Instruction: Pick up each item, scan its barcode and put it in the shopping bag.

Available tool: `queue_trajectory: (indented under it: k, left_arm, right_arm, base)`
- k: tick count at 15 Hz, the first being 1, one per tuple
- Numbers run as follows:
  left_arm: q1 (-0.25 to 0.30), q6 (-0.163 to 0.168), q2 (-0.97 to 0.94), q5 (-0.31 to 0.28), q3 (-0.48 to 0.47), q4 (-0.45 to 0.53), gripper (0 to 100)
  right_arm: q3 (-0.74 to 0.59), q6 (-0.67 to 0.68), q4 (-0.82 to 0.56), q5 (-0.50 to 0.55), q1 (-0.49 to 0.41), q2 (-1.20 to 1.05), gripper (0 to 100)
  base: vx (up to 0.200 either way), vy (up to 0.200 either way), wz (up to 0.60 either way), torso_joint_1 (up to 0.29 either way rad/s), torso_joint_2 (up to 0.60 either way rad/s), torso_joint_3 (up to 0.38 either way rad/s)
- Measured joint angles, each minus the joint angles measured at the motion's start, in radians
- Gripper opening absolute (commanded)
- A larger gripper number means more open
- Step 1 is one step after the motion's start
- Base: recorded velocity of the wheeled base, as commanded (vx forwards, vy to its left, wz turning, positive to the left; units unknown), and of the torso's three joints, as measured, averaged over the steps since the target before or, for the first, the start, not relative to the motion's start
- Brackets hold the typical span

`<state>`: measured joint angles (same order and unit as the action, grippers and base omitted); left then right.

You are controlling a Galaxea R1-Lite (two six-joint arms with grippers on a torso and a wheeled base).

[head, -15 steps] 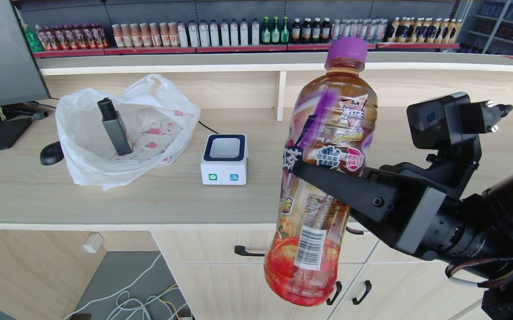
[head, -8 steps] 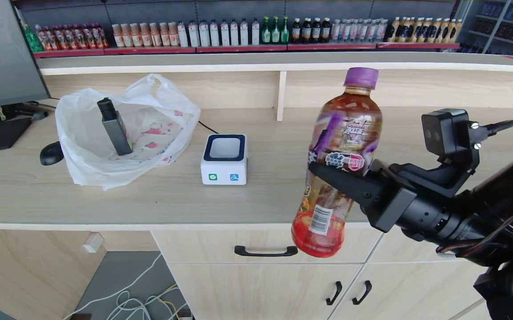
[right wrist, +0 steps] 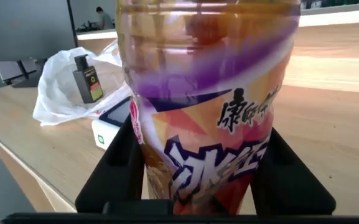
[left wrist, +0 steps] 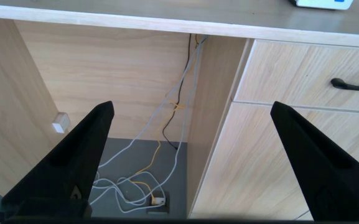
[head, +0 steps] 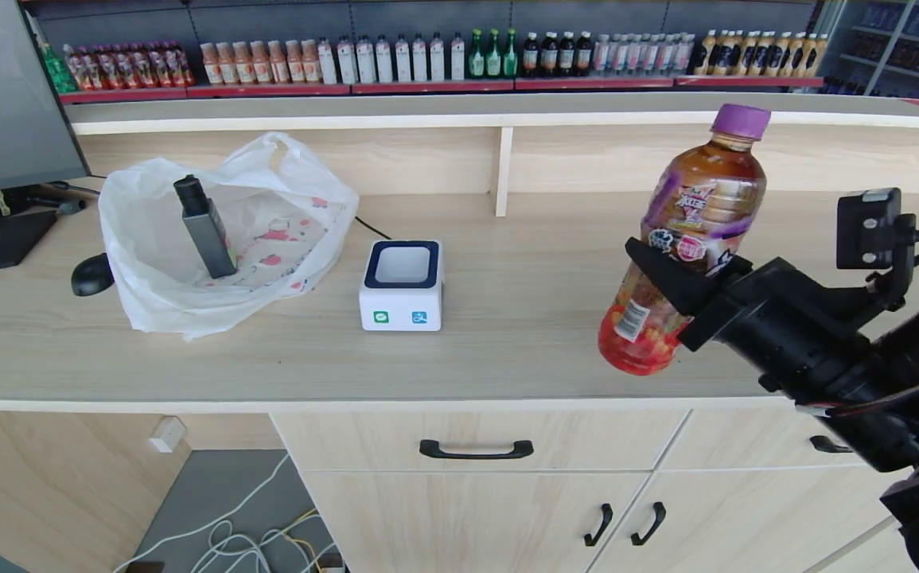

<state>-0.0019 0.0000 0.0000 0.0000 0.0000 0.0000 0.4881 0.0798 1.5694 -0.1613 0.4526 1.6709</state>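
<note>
My right gripper (head: 686,274) is shut on a tea bottle (head: 690,239) with a purple cap, holding it nearly upright above the counter's right part; its barcode label faces left and down. The same bottle (right wrist: 207,106) fills the right wrist view between the fingers. A white scanner box (head: 401,285) with a dark-rimmed window sits mid-counter, also visible as scanner (right wrist: 114,121). A white plastic shopping bag (head: 220,239) lies open at the left with a grey bottle (head: 204,227) standing in it. My left gripper (left wrist: 191,155) is open, low in front of the cabinet, below the counter edge.
A black monitor (head: 5,103) and a dark mouse (head: 93,274) sit at the counter's far left. A vertical wooden divider (head: 501,171) stands at the back wall. Drawers with black handles (head: 475,451) lie below the edge. Cables (left wrist: 167,155) hang under the counter.
My right arm has carried the tea bottle away from the camera, to the right and down toward the counter, tilting its top slightly rightward. Bag, scanner and left arm stayed put.
</note>
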Motion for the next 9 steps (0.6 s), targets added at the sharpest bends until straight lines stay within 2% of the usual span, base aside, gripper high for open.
queue_trajectory:
  k: [4,6,9]
  left_arm:
    - [0.002,-0.006,0.000,0.000,0.000,0.000,100]
    - [0.002,-0.004,0.000,0.000,0.000,0.000,100]
    - [0.002,-0.004,0.000,0.000,0.000,0.000,100]
  right_arm:
    - [-0.004,-0.112,0.001,0.125,-0.020,-0.063,0]
    - [0.003,-0.165,0.000,0.235,-0.016,-0.085,0]
    - [0.006,-0.208,0.002,0.333,-0.012,-0.099,0]
  base:
    - [0.000,0.000,0.00,0.000,0.00,0.000]
    - [0.000,0.000,0.00,0.000,0.00,0.000]
    - [0.000,0.000,0.00,0.000,0.00,0.000]
